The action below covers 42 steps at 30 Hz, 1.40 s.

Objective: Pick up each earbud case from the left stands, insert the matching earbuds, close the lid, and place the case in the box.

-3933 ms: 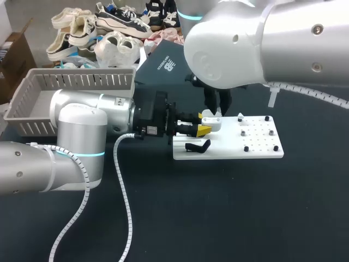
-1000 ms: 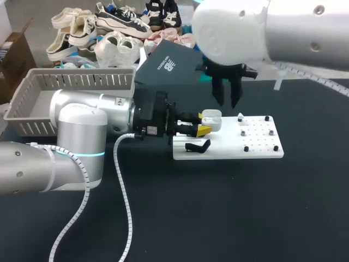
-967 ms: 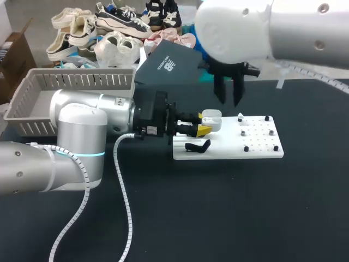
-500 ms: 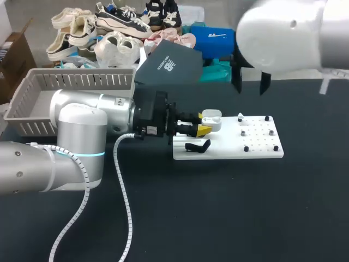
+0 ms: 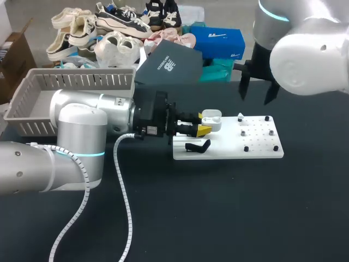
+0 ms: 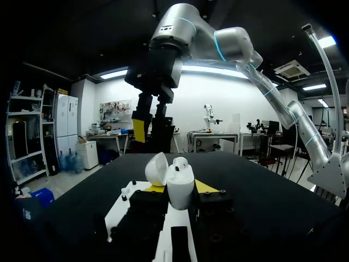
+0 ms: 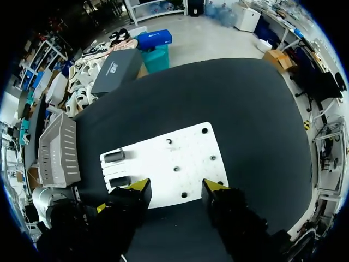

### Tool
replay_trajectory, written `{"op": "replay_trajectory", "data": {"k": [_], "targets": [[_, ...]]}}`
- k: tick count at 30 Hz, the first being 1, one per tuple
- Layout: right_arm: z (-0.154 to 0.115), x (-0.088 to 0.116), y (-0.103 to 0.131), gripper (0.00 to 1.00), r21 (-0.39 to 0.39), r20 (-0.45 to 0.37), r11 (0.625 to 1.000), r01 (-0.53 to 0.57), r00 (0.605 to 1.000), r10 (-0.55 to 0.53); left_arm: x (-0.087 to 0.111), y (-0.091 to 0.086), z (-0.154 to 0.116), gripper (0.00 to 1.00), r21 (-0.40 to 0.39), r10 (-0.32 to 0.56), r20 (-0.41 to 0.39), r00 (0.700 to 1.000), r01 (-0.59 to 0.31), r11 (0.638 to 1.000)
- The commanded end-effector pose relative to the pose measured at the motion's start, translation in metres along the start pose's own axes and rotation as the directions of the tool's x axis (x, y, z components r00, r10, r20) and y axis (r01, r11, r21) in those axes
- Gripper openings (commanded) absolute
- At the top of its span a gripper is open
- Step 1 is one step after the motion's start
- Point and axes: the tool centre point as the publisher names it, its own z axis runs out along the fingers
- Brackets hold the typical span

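Just one earbud case (image 6: 179,185), lid (image 6: 156,169) open.

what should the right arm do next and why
Probably lower the open, empty right gripper to the small white piece, likely an earbud, on the white board: the left gripper holds the white earbud case with its lid open.

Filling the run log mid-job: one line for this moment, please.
left gripper: shut on case | lid: open | right gripper: open, empty, above board
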Motion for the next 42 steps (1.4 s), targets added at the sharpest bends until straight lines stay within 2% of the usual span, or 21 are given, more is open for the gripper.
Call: {"op": "replay_trajectory", "data": {"k": [1,2,6,14,19,42], "targets": [[0.018,-0.01,0.003,0.52,0.003,-0.024,0.999,-0.048,0.999,0.048,0.0,0.0,0.0,0.0,0.0,0.001,0.001,1.0,-0.001,1.0],[0.022,-0.011,0.003,0.49,0.006,-0.028,0.998,-0.062,0.998,0.062,0.0,0.0,0.0,0.0,0.0,0.001,0.001,1.0,-0.001,1.0],[0.037,-0.014,0.008,0.47,-0.001,-0.058,0.995,-0.097,0.994,0.097,0.0,0.0,0.0,0.0,0.0,0.001,0.001,1.0,-0.001,1.0],[0.062,-0.011,0.012,0.53,0.0,-0.095,0.997,-0.076,0.993,0.076,0.0,0.0,0.0,0.0,0.0,0.001,0.001,1.0,-0.001,1.0],[0.077,-0.014,0.008,0.52,0.007,-0.114,0.996,-0.087,0.99,0.087,0.0,0.0,0.0,0.0,0.0,0.001,0.001,1.0,-0.001,1.0],[0.103,-0.025,0.021,0.45,-0.012,-0.151,0.998,-0.061,0.987,0.058,0.0,0.0,0.0,0.0,0.0,0.001,0.001,1.0,-0.001,1.0]]}}
